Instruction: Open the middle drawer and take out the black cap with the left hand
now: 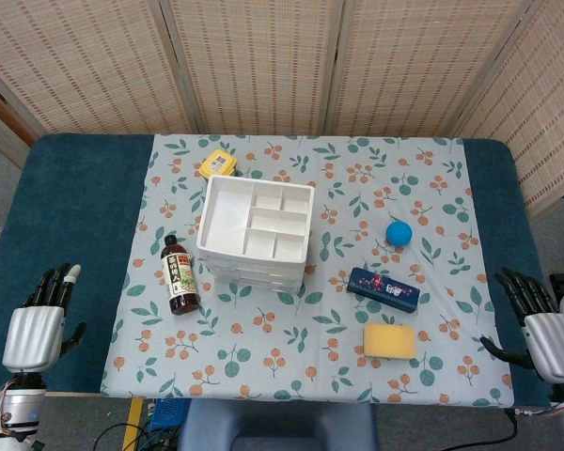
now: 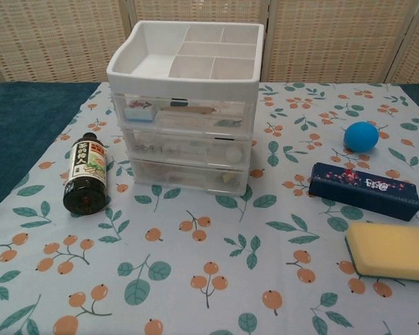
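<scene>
A white plastic drawer unit stands mid-table with an open divided tray on top. Its three clear drawers are pushed in; the middle drawer shows pale items through its front, and I cannot make out a black cap in it. My left hand hovers at the table's near left corner above the blue cloth, fingers apart, holding nothing. My right hand hovers at the near right edge, also holding nothing with its fingers spread. Neither hand appears in the chest view.
A dark sauce bottle lies left of the drawers. To the right are a blue ball, a navy box and a yellow sponge. A yellow container sits behind the unit.
</scene>
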